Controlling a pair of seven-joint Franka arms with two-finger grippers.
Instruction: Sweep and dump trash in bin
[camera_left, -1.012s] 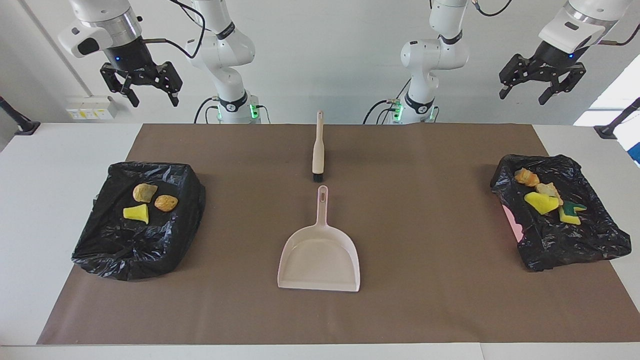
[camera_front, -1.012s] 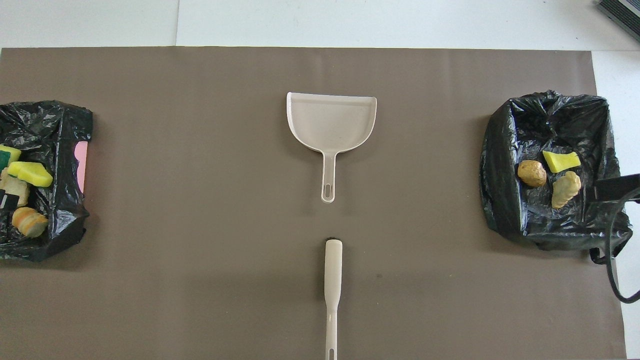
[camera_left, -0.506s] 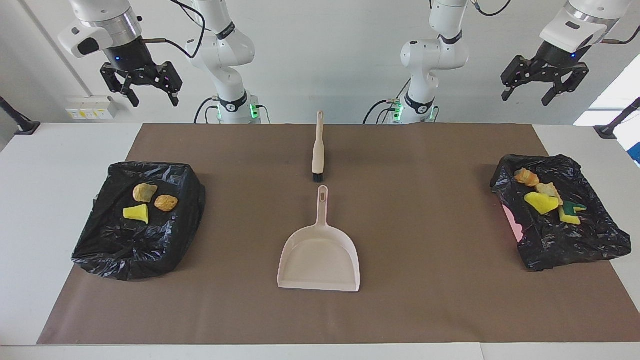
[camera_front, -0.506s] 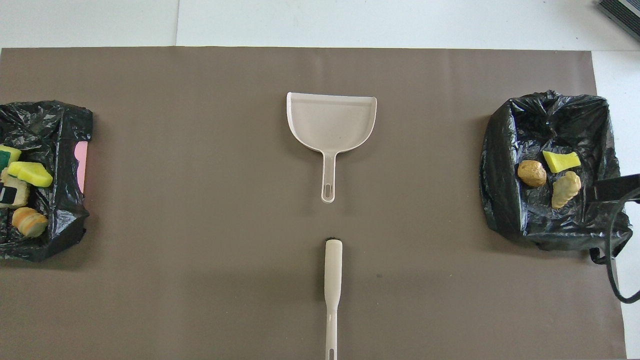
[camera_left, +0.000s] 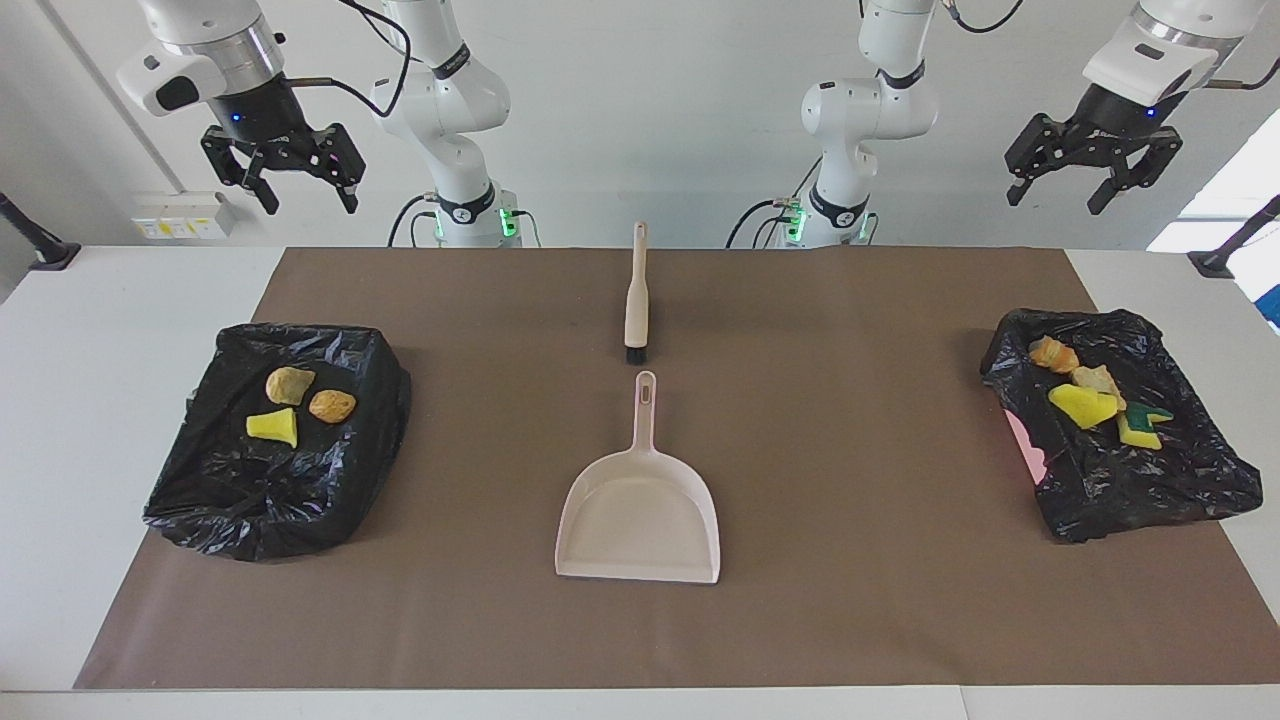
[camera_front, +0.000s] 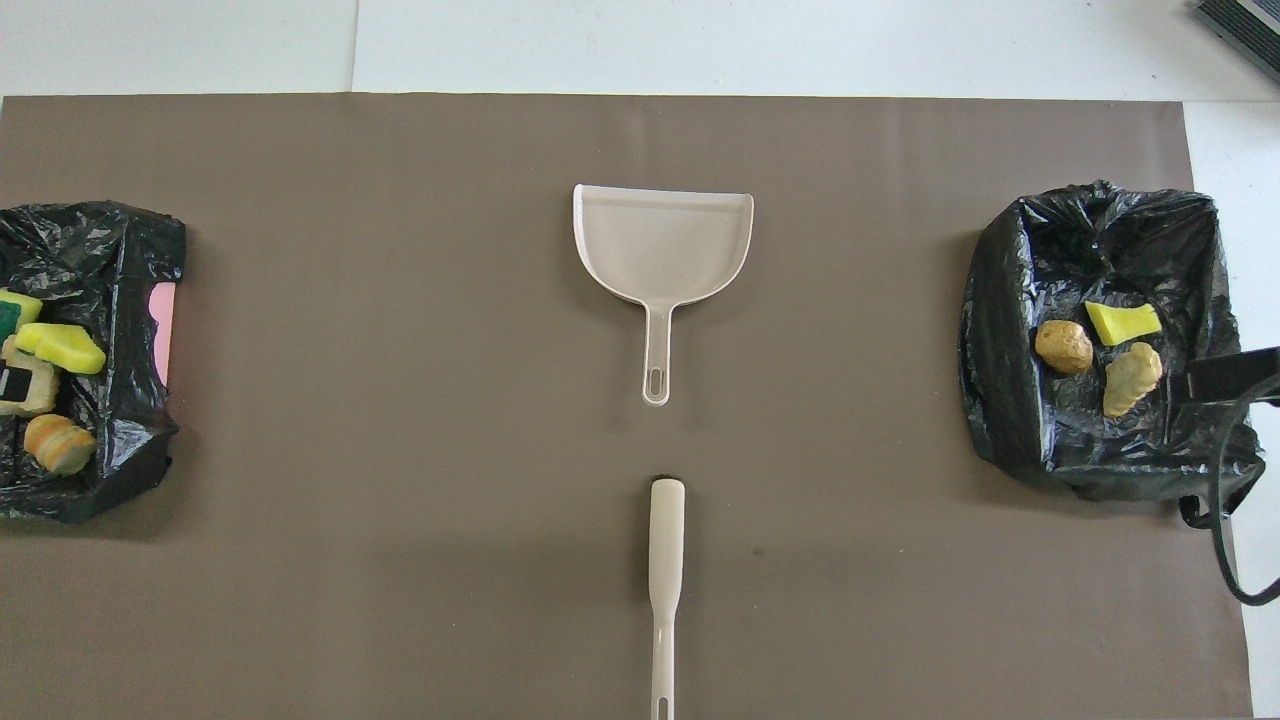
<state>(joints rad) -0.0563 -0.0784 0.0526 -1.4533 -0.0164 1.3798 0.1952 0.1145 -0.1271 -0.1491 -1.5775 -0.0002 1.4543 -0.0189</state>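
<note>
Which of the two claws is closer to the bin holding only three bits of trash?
The right gripper, raised at that bin's end of the table. The left gripper hangs at the other end, by the second bin.

Beige dustpan, black bin liners, brown mat.

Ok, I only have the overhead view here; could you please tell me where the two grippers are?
Observer: The right gripper hangs open, high over the bin at the right arm's end of the table.
Operator: And the left one, please?
Observer: The left gripper is open too, raised high over the other bin.
Operator: Is either one holding anything?
Observer: No, both are empty.
</note>
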